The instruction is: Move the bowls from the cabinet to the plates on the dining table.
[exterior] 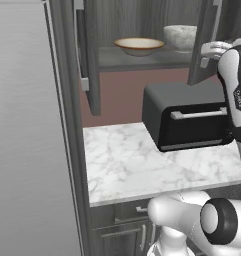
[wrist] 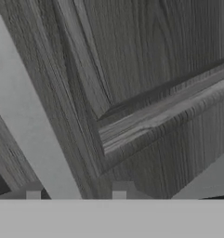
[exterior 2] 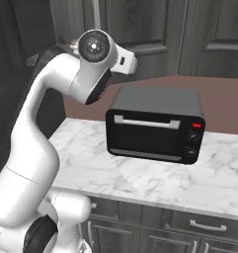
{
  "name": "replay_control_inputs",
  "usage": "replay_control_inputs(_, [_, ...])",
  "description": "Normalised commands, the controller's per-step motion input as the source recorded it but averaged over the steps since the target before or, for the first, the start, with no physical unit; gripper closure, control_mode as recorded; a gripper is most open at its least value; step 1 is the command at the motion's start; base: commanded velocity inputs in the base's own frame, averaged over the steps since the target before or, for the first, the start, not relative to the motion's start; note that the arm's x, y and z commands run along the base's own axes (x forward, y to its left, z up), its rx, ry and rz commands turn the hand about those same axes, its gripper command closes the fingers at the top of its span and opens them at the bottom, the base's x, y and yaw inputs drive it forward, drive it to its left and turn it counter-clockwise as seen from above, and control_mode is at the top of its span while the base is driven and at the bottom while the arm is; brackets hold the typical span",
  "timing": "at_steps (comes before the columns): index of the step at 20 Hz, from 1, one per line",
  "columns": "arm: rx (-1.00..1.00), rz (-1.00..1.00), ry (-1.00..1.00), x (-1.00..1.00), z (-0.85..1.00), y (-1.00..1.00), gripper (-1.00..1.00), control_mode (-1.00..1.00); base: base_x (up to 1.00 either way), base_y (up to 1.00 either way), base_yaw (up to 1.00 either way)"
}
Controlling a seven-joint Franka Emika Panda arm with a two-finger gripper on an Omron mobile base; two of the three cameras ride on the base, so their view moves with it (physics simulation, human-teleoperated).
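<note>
Up on the shelf of the open cabinet, the two bowls sit side by side: the shallow cream bowl with its tan-brown rim to the left, and the rounder marbled bowl just beside it on the right, a little further back. Both cabinet doors stand swung outward, the left door hanging edge-on toward the base and the right door angled out above the toaster oven.

Below the cabinet, the black toaster oven stands on the marble tabletop against a reddish-brown wall, its silver bar handle across the front and its dark knobs on the right side with a small red light above them. Dark drawers with short handles run under the tabletop. A tall grey panel fills the left of the left base view.

The white arm reaches up and over the toaster oven, its wrist beside the right door. From the hand view, the gripper is pressed close to a wood-grain door panel, with a long pale bar handle crossing on the left. The jaws stand partly spread with the pale bar handle seen between the two tips.
</note>
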Motion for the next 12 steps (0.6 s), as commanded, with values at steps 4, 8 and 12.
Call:
replay_control_inputs(4, [0.04, 0.02, 0.0, -0.38, 0.03, -0.73, 1.0, -1.0, 0.0, 0.0, 0.0])
replay_control_inputs(8, [0.02, 0.01, -0.01, -0.24, 0.0, -0.46, 1.0, -1.0, 0.0, 0.0, 0.0])
replay_control_inputs(12, [0.0, 0.0, 0.0, 0.0, 0.0, 0.0, -1.0, -1.0, 0.0, 0.0, 0.0])
